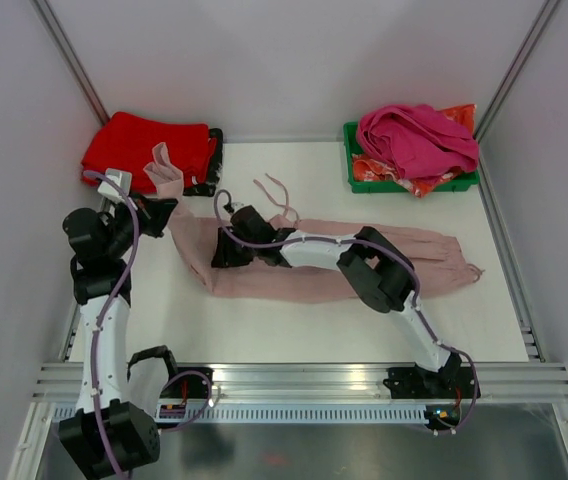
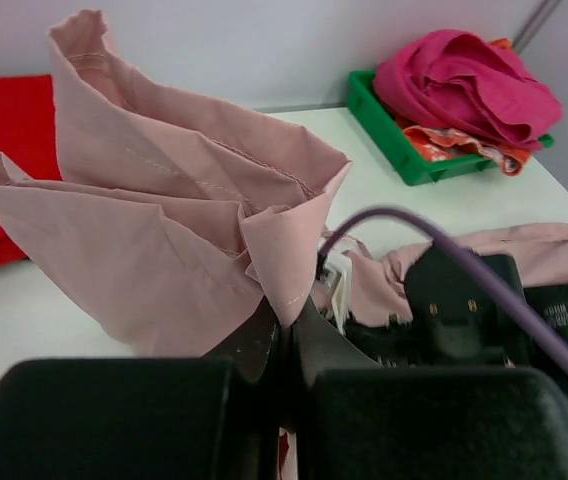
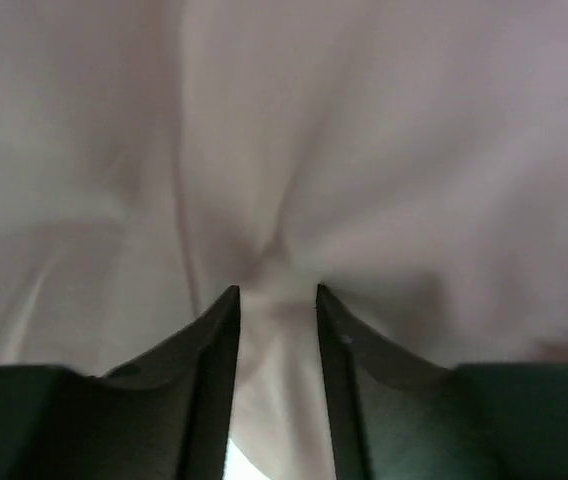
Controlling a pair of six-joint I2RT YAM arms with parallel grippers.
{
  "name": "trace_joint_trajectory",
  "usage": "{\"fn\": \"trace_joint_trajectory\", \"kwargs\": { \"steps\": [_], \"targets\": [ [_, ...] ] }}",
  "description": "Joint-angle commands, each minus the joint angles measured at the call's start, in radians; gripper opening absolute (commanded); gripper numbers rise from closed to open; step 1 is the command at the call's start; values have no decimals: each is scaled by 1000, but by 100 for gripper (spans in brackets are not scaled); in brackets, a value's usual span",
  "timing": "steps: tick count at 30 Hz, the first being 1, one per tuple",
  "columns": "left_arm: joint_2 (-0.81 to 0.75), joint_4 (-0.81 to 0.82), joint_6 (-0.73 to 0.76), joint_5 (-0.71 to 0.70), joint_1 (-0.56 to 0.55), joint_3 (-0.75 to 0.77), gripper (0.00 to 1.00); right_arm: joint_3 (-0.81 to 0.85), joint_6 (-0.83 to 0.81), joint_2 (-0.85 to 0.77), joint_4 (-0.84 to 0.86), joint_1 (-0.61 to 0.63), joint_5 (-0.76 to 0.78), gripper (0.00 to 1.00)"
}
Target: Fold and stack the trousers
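The pale pink trousers (image 1: 419,250) lie lengthwise across the table, one leg pointing left and the other right, their drawstring cords (image 1: 276,192) trailing toward the back. My left gripper (image 1: 169,213) is shut on the end of one leg and holds it raised, so the fabric stands up in folds. In the left wrist view the cloth (image 2: 164,200) rises straight out of the closed left gripper (image 2: 289,320). My right gripper (image 1: 222,252) presses down on the trousers near the waist. In the right wrist view a pucker of pink cloth (image 3: 364,150) is gathered between the narrowed jaws of the right gripper (image 3: 274,292).
Folded red garments (image 1: 149,145) sit at the back left, just behind the raised cloth. A green bin (image 1: 350,165) at the back right holds a magenta garment (image 1: 414,140). Grey walls close in both sides, and a metal rail runs along the near edge.
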Motion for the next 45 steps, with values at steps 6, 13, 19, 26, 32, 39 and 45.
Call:
{"fn": "trace_joint_trajectory", "kwargs": {
  "steps": [6,13,19,26,32,39,45],
  "targets": [
    [-65,21,8,-137,-231,-13,2,-99,48,-434,-187,-325,2,67],
    [45,97,-28,-534,-715,-69,2,-260,-1,-713,-374,-503,81,82],
    [178,185,-62,-749,-957,-63,2,-443,25,-912,-438,-589,79,94],
    [413,190,-171,-938,-1097,40,2,-627,207,-1075,-386,-629,-29,96],
    [441,193,-202,-1007,-1111,65,2,-845,508,-1114,-96,-604,-121,96],
    [386,211,-168,-956,-1124,28,2,-725,569,-911,13,-478,-20,98],
    [326,245,-153,-961,-1137,-41,2,-709,718,-724,205,-443,16,98]
  ]
}}
